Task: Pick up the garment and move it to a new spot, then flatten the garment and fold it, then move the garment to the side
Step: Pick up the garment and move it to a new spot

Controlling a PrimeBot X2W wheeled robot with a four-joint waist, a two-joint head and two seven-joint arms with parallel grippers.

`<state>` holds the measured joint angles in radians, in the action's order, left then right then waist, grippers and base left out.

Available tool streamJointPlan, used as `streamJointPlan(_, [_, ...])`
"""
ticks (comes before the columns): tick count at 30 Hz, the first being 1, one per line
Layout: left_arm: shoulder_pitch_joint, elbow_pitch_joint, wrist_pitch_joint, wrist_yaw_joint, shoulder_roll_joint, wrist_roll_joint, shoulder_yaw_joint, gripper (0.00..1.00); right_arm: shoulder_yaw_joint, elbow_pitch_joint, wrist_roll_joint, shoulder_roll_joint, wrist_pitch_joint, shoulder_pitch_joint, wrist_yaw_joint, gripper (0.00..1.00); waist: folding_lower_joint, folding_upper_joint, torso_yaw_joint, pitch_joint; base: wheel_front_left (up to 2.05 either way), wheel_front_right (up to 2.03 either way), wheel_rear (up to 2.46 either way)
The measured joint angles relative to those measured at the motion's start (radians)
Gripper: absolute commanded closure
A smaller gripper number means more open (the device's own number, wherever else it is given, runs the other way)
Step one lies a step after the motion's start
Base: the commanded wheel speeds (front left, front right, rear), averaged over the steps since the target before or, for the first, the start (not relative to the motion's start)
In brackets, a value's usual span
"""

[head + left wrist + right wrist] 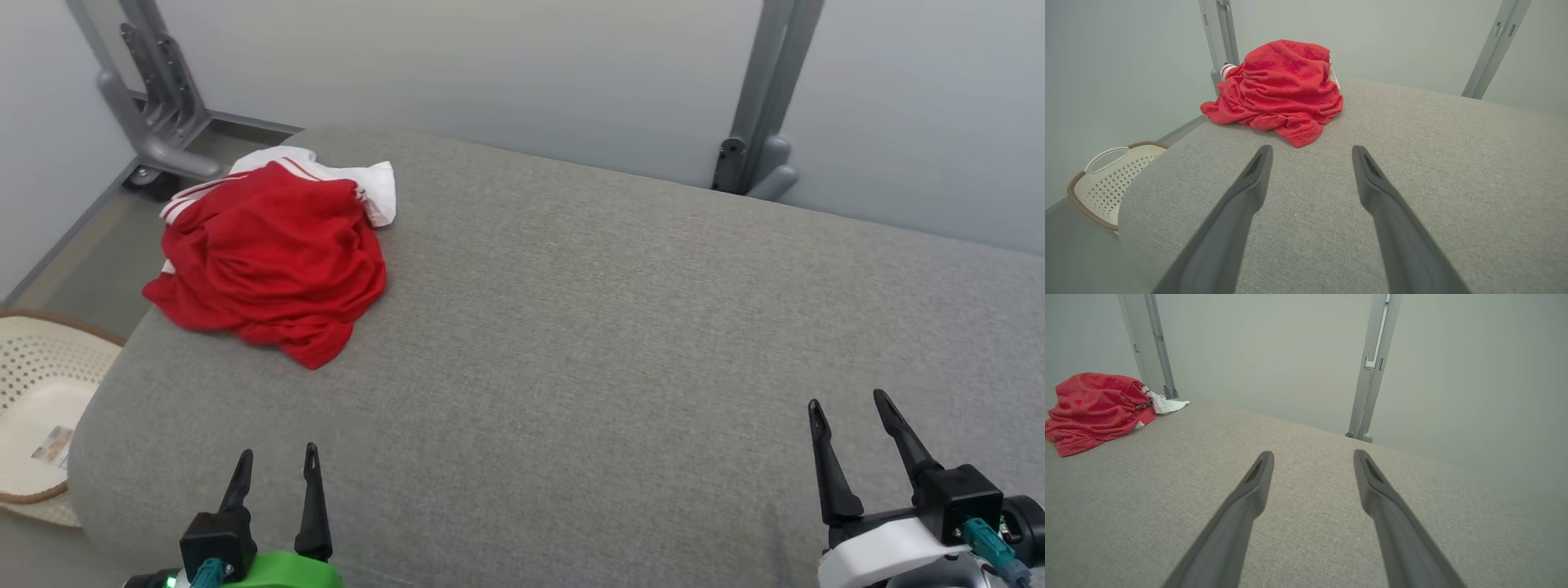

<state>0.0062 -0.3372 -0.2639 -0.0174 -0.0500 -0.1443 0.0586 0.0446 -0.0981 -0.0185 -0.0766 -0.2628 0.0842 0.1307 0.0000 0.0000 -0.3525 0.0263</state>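
Work looks unstarted: we find the crumpled red mesh garment with white trim (269, 261) heaped at the far left of the grey fabric-padded surface (612, 327). Our left pincer (278, 451) and right pincer (847, 398) hover at the near edge, spread wide and empty, likely poised to reach.

Grey upholstered cushion (612, 327): woven fabric, matt, coarse even weave.
Red crumpled garment (269, 253), at cushion's far left corner: thin knit cloth, matt, finely pitted like sports mesh; white trim smoother, striped red.
Cream perforated basket (41, 392), beside cushion's left end: moulded plastic, smooth, slight sheen; brown woven-look rim.
Grey upright posts (763, 98), behind cushion: painted metal, smooth, satin.
Pale wall panels (490, 65), behind cushion: smooth, matt.
Left gripper (277, 451), over cushion's near edge: dark matt plastic fingers, glossy green shell.
Right gripper (847, 400), likewise over near edge: same dark matt fingers, glossy white shell.
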Motion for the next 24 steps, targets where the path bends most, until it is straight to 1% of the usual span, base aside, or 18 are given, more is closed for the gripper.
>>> streamJointPlan(6, [0.005,0.005,0.0,0.001,-0.002,0.0,-0.025,0.0,-0.027,-0.003,-0.005,0.006,0.0,-0.006,0.0,0.0,0.0,0.0,-0.058,0.008,0.0,0.0,0.0])
streamJointPlan(9, [0.002,0.006,0.0,0.002,-0.002,-0.009,-0.038,0.0,-0.039,-0.002,-0.005,0.007,0.0,-0.007,0.0,0.0,0.0,0.0,-0.057,0.011,0.0,0.0,0.0])
streamJointPlan(11, [-0.016,0.003,0.0,0.01,-0.002,-0.038,-0.052,0.0,-0.044,-0.001,-0.005,0.005,0.0,-0.007,0.0,0.0,0.0,0.0,-0.049,0.009,0.0,0.0,0.0])
streamJointPlan(13, [-0.051,-0.007,0.01,0.019,-0.004,-0.044,-0.052,0.0,-0.048,0.0,-0.006,0.001,0.0,-0.007,0.0,0.0,0.0,0.0,-0.039,0.002,0.0,0.0,0.0])
streamJointPlan(16, [-0.125,-0.029,0.078,0.045,-0.016,-0.063,-0.047,0.0,-0.055,0.006,-0.006,-0.007,0.0,-0.009,0.0,0.0,0.0,0.0,-0.025,-0.017,0.0,0.0,0.0])
streamJointPlan(19, [-0.233,-0.053,0.155,0.06,-0.04,-0.099,-0.061,0.0,-0.064,0.019,-0.006,-0.019,0.0,-0.033,0.0,0.0,0.0,0.0,-0.011,-0.05,0.0,0.0,0.0])
streamJointPlan(24, [-0.431,-0.127,0.274,0.075,-0.105,-0.131,-0.09,0.0,-0.088,0.033,-0.009,-0.04,0.0,-0.104,0.0,0.0,0.0,0.0,0.018,-0.13,0.0,0.0,0.0])
